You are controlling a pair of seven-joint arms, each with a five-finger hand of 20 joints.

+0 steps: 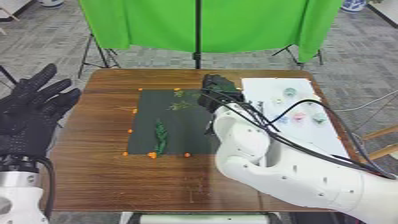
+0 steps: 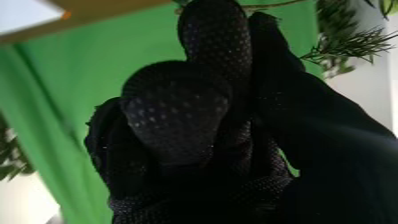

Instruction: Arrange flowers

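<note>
Watching from far away, I see the thin green sprigs (image 1: 183, 105) held in my right hand, above the far part of the dark mat (image 1: 185, 131). On the same mat, nearer to me, lies a long leafy stem (image 1: 161, 136), and to the right the small flowers (image 1: 298, 117) are on the white sheet (image 1: 313, 138). My left hand (image 1: 31, 112) is at the table's left side, released, with fingers spread.
</note>
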